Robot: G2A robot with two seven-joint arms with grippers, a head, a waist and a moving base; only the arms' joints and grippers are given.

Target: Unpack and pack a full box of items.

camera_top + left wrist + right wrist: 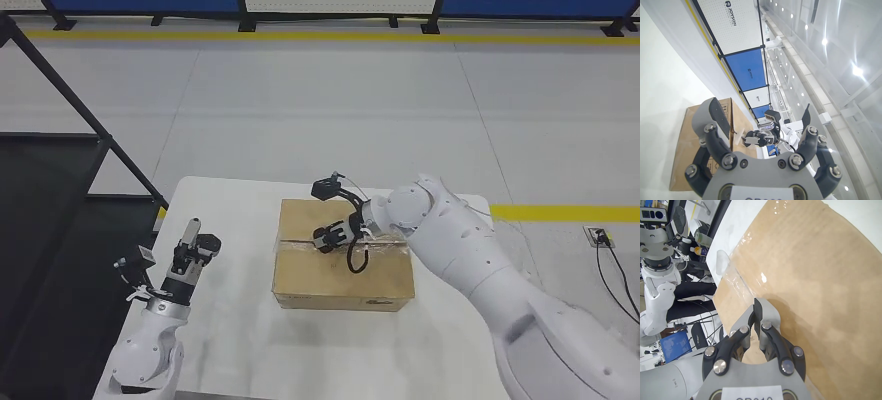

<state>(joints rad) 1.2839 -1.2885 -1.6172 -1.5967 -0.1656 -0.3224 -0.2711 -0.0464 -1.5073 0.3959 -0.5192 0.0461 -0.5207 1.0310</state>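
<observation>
Box (343, 270) mid-table, right gripper (756, 303) pinching its clear tape (735, 284), left gripper (761, 111) spread wide, well apart

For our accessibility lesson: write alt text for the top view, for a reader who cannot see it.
A closed cardboard box sits on a white table, with the robot's right hand down on its taped top seam. The left hand is beside the box, apart from it.

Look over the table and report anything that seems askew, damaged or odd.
The clear tape on top of the cardboard box is wrinkled and partly lifted, its loose end curling past the box edge, with the right gripper shut on it. The box itself sits flat and looks undamaged.
</observation>
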